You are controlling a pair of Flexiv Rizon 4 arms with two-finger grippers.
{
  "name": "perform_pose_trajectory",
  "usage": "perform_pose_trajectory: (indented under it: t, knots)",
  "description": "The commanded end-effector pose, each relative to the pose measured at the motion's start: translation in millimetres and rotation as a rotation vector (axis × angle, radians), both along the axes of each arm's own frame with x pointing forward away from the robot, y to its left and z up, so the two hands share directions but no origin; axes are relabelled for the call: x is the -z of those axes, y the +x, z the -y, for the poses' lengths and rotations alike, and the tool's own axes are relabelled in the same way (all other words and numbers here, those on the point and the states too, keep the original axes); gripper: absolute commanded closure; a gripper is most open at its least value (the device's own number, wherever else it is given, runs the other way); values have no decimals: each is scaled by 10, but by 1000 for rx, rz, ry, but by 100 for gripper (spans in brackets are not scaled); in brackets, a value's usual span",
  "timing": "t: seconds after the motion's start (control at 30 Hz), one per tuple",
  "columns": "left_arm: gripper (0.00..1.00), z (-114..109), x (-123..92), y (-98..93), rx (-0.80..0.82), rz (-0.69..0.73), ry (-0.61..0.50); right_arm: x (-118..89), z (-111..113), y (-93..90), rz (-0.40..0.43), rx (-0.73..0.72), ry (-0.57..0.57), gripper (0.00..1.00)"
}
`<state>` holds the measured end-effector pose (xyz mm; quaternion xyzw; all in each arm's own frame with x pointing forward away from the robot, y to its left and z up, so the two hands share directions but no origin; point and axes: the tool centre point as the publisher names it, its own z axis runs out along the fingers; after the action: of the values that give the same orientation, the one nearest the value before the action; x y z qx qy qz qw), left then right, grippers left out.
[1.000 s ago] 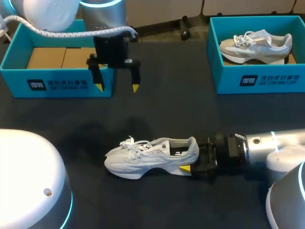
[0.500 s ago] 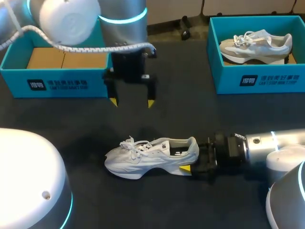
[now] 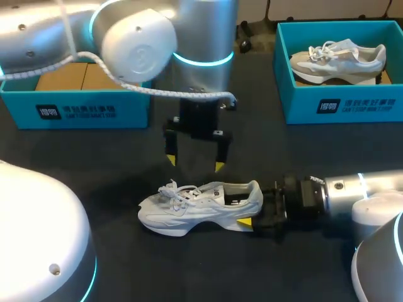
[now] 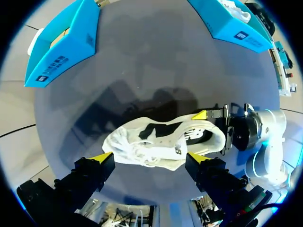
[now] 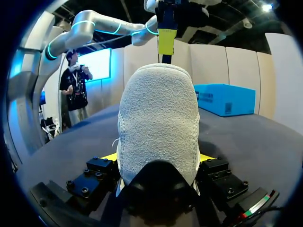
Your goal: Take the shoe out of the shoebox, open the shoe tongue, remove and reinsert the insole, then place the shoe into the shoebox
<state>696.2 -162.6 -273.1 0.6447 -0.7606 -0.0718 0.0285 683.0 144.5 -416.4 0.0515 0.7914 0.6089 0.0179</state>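
A white shoe (image 3: 200,206) is seen lying on its sole on the dark table (image 3: 94,157), a little below the middle of the head view, with its toe turned toward the left of the frame and its heel toward the right; it is outside both boxes. The heel is clamped from two sides by the right gripper (image 3: 253,212), whose arm enters from the lower right, and one yellow tip is seen pressed against the sole at the heel. In the right wrist view the rounded heel (image 5: 158,123) is held between the two fingers, a yellow pad being visible on either side of it. The left gripper (image 3: 195,163) is held just above the shoe's laces and collar at the centre of the frame, its fingers spread wide apart and nothing gripped between them. In the left wrist view the shoe (image 4: 161,142) is seen beyond the two spread tips, no contact being shown. A teal shoebox (image 3: 94,112) with brown cardboard (image 3: 69,75) inside is placed at the upper left. A second teal shoebox (image 3: 340,104) is placed at the upper right, and a second pale shoe (image 3: 337,60) is seen lying in it.
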Motion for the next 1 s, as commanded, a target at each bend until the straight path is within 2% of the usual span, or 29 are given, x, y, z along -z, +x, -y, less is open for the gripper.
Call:
perform_pose_trajectory:
  t: [0.03,0.43,1.0]
  knots:
    - [0,157,75,3,3,-20,33,2,-14,1,0,2,-3,100]
    - [0,239,157,-126,2,-40,68,2,-14,1,0,2,-3,100]
    - [0,318,458,-181,-20,-74,175,2,-14,1,0,2,-3,100]
